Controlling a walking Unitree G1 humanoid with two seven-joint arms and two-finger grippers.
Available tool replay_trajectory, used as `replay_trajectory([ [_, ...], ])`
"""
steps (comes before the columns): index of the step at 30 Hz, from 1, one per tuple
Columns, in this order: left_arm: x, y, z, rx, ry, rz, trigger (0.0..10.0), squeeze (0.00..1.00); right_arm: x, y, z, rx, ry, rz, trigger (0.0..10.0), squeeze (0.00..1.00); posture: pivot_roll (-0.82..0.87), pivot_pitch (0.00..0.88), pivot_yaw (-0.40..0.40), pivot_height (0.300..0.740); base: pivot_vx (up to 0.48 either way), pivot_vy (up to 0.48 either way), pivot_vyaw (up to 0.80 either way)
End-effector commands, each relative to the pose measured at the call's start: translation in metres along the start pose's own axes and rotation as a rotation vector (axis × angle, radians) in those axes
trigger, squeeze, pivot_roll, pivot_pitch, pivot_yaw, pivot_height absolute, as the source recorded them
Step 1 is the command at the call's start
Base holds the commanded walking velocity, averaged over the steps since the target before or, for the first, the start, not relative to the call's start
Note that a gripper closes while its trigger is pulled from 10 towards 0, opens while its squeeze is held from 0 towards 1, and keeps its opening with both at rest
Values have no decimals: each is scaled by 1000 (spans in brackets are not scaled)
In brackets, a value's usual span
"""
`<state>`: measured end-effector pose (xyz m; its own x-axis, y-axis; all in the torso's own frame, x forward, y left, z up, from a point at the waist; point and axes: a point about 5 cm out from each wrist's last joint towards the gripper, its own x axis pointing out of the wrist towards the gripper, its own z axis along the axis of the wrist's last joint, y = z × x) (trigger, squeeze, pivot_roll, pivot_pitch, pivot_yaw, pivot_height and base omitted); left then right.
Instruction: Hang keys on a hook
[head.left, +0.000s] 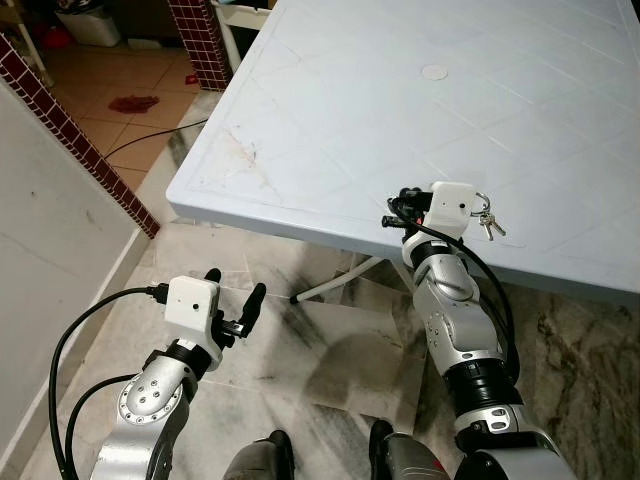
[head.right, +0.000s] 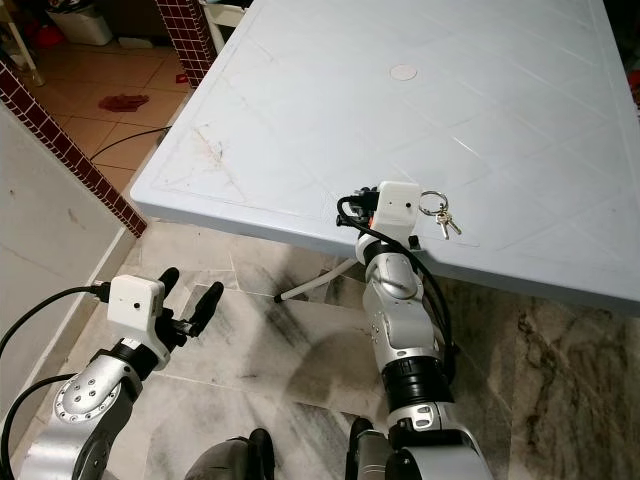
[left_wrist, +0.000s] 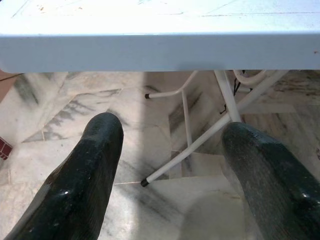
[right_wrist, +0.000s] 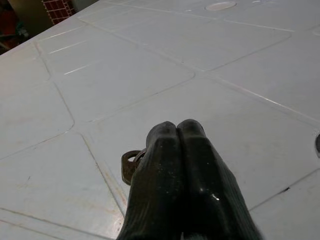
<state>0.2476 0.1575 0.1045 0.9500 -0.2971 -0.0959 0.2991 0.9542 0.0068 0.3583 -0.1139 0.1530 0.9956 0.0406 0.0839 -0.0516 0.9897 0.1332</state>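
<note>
A small bunch of keys (head.left: 487, 222) on a metal ring sits at the near edge of the white plastic table (head.left: 400, 110). My right gripper (right_wrist: 176, 128) is low over that spot, its two black fingers pressed together. Part of the key ring (right_wrist: 130, 165) sticks out from under the fingers, so the gripper looks shut on the keys. In the eye views the white wrist box (head.left: 450, 208) covers the fingers, and the ring and keys show just to its right. My left gripper (head.left: 235, 283) is open and holds nothing. It hangs in front of the table's edge.
White metal table legs (left_wrist: 185, 115) cross under the top, over a marble floor. A pale wall (head.left: 50, 230) with a red tile border runs along the left. A red tiled pillar (head.left: 205, 40) stands at the far left corner. A round cap (head.left: 434, 72) sits mid-table.
</note>
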Motion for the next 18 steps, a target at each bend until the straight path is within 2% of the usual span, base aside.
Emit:
replay_trajectory([
  [1,-3,4,-4,6,20,14,10000,0,-2,-1,-7,3,25,-7,0,0,61,232,102,740,0,0,0],
  [6,-2,4,-4,6,19,15,10000,0,-1,-1,-6,-1,18,-13,0,0,60,231,103,740,0,0,0],
  [9,-1,4,-4,8,17,16,10000,0,0,-1,5,-68,-54,-17,0,0,59,229,104,740,0,0,0],
  [10,-1,5,-3,9,16,17,10000,0,1,1,16,-122,-122,-17,0,0,58,227,105,740,0,0,0],
  [13,0,5,-3,10,14,18,10000,0,2,5,29,-187,-203,-14,0,0,58,224,105,740,0,0,0],
  [14,0,5,-3,11,13,19,10000,0,2,8,38,-235,-259,-7,0,0,57,223,105,740,0,0,0],
  [18,1,5,-2,12,10,19,10000,0,2,17,50,-303,-344,15,0,0,57,221,106,740,0,0,0],
])
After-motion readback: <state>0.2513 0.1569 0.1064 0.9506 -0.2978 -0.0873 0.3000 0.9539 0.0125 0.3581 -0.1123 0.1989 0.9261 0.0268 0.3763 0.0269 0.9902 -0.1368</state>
